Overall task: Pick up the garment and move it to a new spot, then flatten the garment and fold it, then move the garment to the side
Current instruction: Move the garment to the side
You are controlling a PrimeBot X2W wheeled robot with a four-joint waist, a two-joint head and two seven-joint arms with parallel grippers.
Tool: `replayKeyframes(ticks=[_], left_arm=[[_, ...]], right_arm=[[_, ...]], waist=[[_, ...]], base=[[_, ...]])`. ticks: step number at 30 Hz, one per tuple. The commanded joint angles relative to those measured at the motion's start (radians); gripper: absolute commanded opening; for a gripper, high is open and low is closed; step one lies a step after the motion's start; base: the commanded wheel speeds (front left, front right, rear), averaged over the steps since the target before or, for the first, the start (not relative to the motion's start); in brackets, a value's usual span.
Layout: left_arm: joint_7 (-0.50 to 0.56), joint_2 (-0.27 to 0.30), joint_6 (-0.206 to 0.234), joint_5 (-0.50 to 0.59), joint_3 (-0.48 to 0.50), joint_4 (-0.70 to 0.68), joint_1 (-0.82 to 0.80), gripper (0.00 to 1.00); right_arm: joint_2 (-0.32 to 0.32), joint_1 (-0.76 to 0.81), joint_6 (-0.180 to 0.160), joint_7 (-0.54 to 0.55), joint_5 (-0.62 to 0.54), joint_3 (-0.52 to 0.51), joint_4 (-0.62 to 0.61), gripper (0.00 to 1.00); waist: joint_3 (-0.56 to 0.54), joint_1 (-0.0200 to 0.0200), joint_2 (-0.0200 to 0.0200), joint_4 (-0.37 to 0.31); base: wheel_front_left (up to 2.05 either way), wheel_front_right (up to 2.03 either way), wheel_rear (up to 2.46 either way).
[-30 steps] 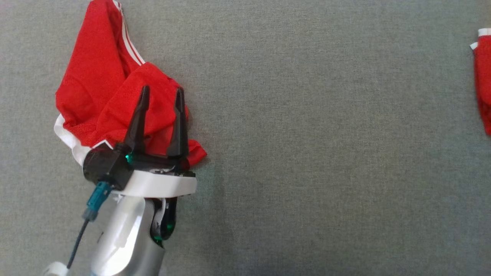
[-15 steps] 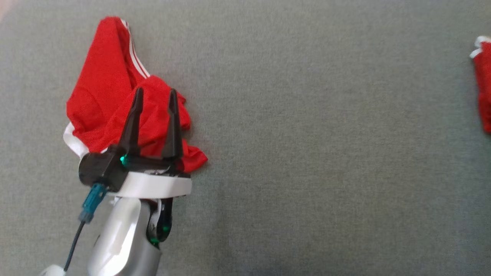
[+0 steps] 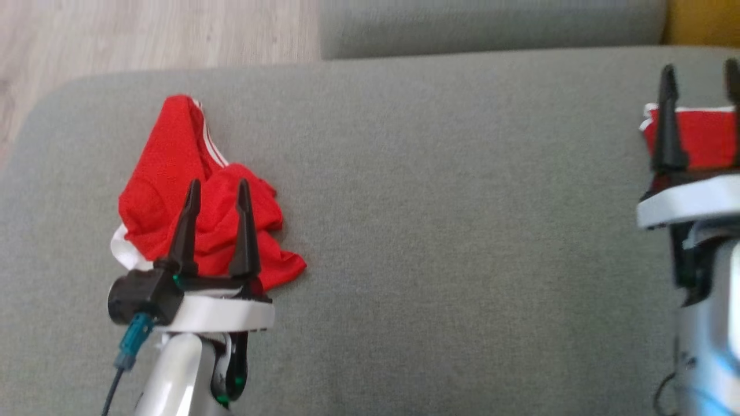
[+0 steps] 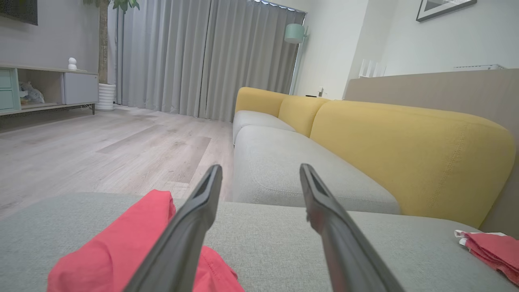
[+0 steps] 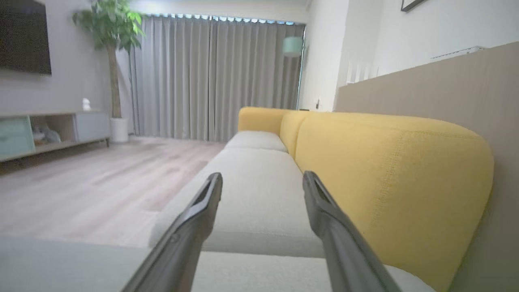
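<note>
Head view, left gripper [image 3: 217, 186] splayed over garment [image 3: 159, 151]

On the left part of the seat cushion [image 3: 439, 219] the crumpled garment [image 3: 156, 173] is lying, and my left fingers [image 3: 186, 231] are hovering over its near side. The second garment [image 3: 702, 136] is lying at the cushion's far right, well apart, with my right fingers [image 3: 669, 127] standing before it. The floor [image 3: 144, 34] is showing beyond the far-left corner. Another cushion [image 3: 491, 23] is sitting behind, with the backrest [image 3: 702, 23] to its right.
</note>
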Motion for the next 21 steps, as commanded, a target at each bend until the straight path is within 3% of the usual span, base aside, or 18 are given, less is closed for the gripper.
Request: replayKeyframes(ticks=[1,6,21], left_arm=[[-0.006,0.007,-0.002,0.008,0.039,-0.027,-0.011,1.00],[-0.006,0.007,0.001,0.003,0.027,-0.024,0.013,1.00],[-0.006,0.007,-0.008,-0.002,-0.008,0.030,0.086,1.00]], right_arm=[[0.010,-0.005,0.003,-0.020,0.022,0.014,-0.044,1.00],[0.057,0.071,0.003,-0.073,0.098,0.034,-0.050,1.00],[0.059,0.265,0.003,-0.214,0.203,0.138,0.178,1.00]], waist=[[-0.030,0.0002,0.0000,-0.009],[-0.063,0.0002,0.0000,-0.004],[-0.089,0.0002,0.0000,-0.003]], base=[[0.00,0.00,0.00],[0.00,0.00,0.00],[0.00,0.00,0.00]])
